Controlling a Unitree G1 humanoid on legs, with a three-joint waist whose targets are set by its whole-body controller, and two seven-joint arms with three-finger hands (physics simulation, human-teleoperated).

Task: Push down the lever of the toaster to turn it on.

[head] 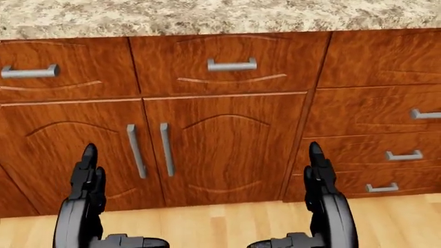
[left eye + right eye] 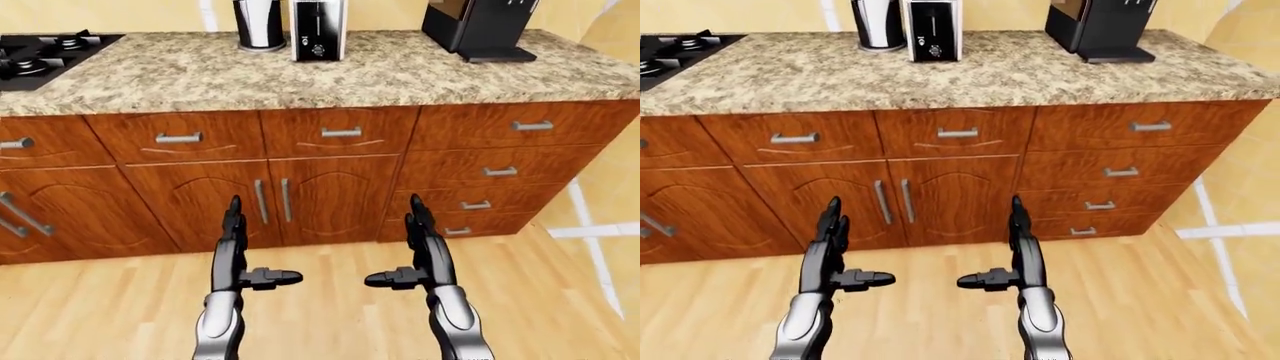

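The toaster (image 2: pixel 318 30) is a silver box with a black face and a round knob low on that face. It stands at the top of the left-eye view on the granite counter (image 2: pixel 400 71), near the wall. I cannot make out its lever at this distance. Both hands hang low over the wooden floor, well below the counter and far from the toaster. My left hand (image 2: pixel 245 247) is open, fingers straight up and thumb pointing right. My right hand (image 2: pixel 405 247) is open too, mirrored, with its thumb pointing left. Neither holds anything.
A silver and black jug (image 2: pixel 260 24) stands just left of the toaster. A black coffee machine (image 2: pixel 478 28) sits at the counter's right, a black hob (image 2: pixel 40 56) at its left. Wooden cabinet doors (image 1: pixel 221 150) and drawers (image 2: pixel 495 172) face me below the counter.
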